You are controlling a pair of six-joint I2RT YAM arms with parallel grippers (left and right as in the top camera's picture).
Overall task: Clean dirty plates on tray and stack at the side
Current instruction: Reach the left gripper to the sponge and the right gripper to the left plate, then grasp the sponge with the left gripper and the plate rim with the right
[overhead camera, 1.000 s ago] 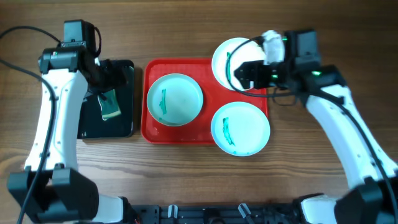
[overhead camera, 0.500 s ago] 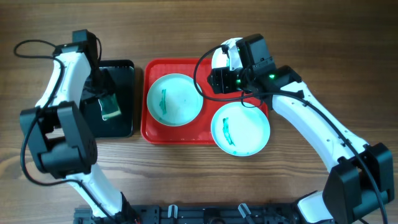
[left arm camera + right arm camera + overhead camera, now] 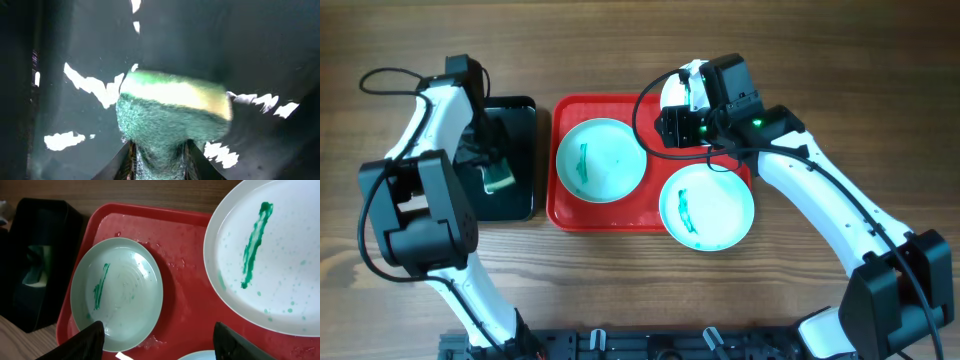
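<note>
Plates point(image 3: 601, 160) all carry green streaks. The nearest aqua plate point(image 3: 706, 207) overhangs the red tray's point(image 3: 560, 205) near rim, the second aqua plate point(image 3: 117, 292) lies inside, and the white plate point(image 3: 290, 280) sits at the far right corner. In the black tray point(image 3: 520, 205) the left pincer point(image 3: 160, 160) pinches the sponge point(image 3: 170, 115). The right pincer point(image 3: 160, 337) hangs open just beside the white plate. Wiping looks unstarted, so the next move is to carry the sponge across. The wooden counter point(image 3: 620, 300) fills the view.
</note>
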